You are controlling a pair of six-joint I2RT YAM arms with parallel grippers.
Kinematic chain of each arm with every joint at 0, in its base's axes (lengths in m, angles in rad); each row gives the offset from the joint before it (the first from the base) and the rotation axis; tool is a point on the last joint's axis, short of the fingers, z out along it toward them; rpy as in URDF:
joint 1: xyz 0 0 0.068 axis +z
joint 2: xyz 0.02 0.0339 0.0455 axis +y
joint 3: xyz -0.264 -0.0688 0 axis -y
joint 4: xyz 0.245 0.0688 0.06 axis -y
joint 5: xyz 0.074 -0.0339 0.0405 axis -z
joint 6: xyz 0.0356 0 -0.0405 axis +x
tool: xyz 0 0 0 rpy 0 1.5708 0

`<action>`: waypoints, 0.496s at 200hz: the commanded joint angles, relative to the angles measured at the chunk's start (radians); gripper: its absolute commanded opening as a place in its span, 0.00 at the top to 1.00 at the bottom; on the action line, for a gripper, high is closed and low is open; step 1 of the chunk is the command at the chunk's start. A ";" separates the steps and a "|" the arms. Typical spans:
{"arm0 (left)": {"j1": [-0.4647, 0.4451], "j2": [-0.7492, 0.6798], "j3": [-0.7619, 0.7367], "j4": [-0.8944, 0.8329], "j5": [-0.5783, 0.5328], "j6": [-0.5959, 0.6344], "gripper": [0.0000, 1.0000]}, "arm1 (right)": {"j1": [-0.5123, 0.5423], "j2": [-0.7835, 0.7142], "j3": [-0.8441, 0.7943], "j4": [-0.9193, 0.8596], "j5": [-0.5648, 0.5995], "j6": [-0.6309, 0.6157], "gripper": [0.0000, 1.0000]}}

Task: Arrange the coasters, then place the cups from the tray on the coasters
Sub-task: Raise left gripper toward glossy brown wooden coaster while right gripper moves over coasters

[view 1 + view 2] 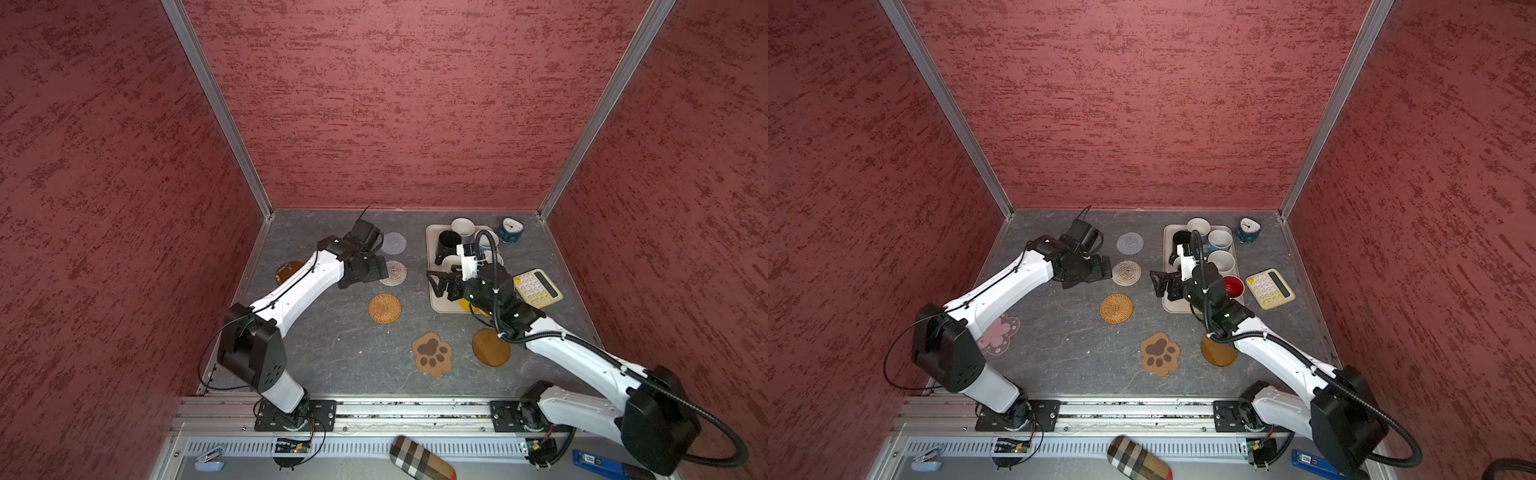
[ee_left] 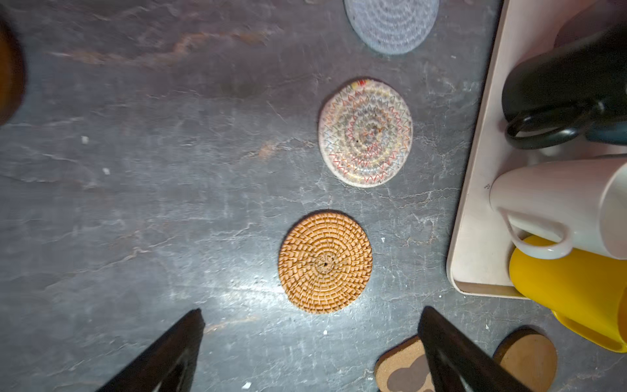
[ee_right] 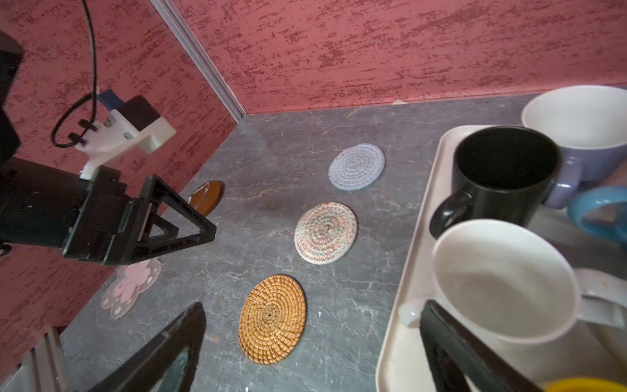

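**Mugs sit in the tray, both grippers wide open**

The cream tray (image 1: 434, 305) holds every mug I can see. The black mug (image 1: 449, 243) stands at the tray's far end. A white mug (image 3: 502, 278) is right beside it, and the yellow mug (image 2: 570, 298) is at the near end. The mug with red inside (image 1: 1233, 286) and the mug with the blue handle (image 1: 1219, 240) are on the tray's right side.

Three round coasters lie in a row just left of the tray. The grey woven coaster (image 1: 393, 243) is farthest back, the beige woven coaster (image 1: 393, 273) is in the middle, and the rattan coaster (image 1: 385, 308) is nearest. The paw coaster (image 1: 432, 353) and a brown wooden disc (image 1: 490, 347) lie in front of the tray. The pink flower coaster (image 1: 998, 332) lies far to the tray's left.

The right gripper (image 1: 434, 286) hangs over the tray's left edge. Its jaws are far apart and hold nothing. The left gripper (image 2: 312, 309) hangs left of the tray, by the beige woven coaster, with its jaws also wide apart and holding nothing
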 commanded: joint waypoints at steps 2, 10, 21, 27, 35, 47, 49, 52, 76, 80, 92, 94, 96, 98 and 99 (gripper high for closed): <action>0.110 -0.096 -0.036 -0.059 -0.035 0.017 0.00 | 0.019 0.072 0.099 -0.022 -0.048 -0.002 0.01; 0.164 -0.126 -0.046 -0.063 -0.018 0.013 0.01 | 0.034 0.103 0.134 -0.024 -0.042 -0.005 0.01; 0.241 -0.160 -0.057 -0.067 0.011 0.011 0.00 | 0.050 0.148 0.182 -0.025 -0.043 -0.009 0.01; 0.283 -0.174 -0.064 -0.068 0.026 0.013 0.01 | 0.057 0.173 0.207 -0.026 -0.048 -0.010 0.01; 0.338 -0.188 -0.069 -0.066 0.063 0.021 0.01 | 0.066 0.209 0.245 -0.026 -0.054 -0.010 0.01; 0.430 -0.200 -0.077 -0.063 0.123 0.020 0.01 | 0.076 0.264 0.302 -0.025 -0.071 -0.004 0.01; 0.445 -0.202 -0.077 -0.061 0.133 0.020 0.01 | 0.077 0.267 0.311 -0.025 -0.075 -0.002 0.01; 0.463 -0.203 -0.078 -0.058 0.148 0.020 0.01 | 0.079 0.297 0.325 -0.024 -0.080 -0.001 0.01; 0.627 -0.188 -0.078 -0.039 0.252 0.020 0.01 | 0.097 0.411 0.423 -0.007 -0.112 0.004 0.01; 0.649 -0.180 -0.076 -0.038 0.259 0.019 0.00 | 0.099 0.428 0.439 -0.004 -0.117 0.004 0.01; 0.705 -0.156 -0.065 -0.036 0.273 0.020 0.00 | 0.106 0.483 0.488 0.004 -0.136 0.004 0.01; 0.712 -0.151 -0.064 -0.035 0.275 0.021 0.00 | 0.107 0.487 0.491 0.005 -0.137 0.004 0.01; 0.720 -0.146 -0.064 -0.033 0.278 0.021 0.00 | 0.107 0.500 0.504 0.006 -0.142 0.005 0.01; 0.727 -0.142 -0.064 -0.029 0.280 0.022 0.00 | 0.108 0.504 0.508 0.007 -0.145 0.005 0.01; 0.730 -0.140 -0.063 -0.028 0.281 0.022 0.00 | 0.108 0.508 0.513 0.007 -0.146 0.005 0.01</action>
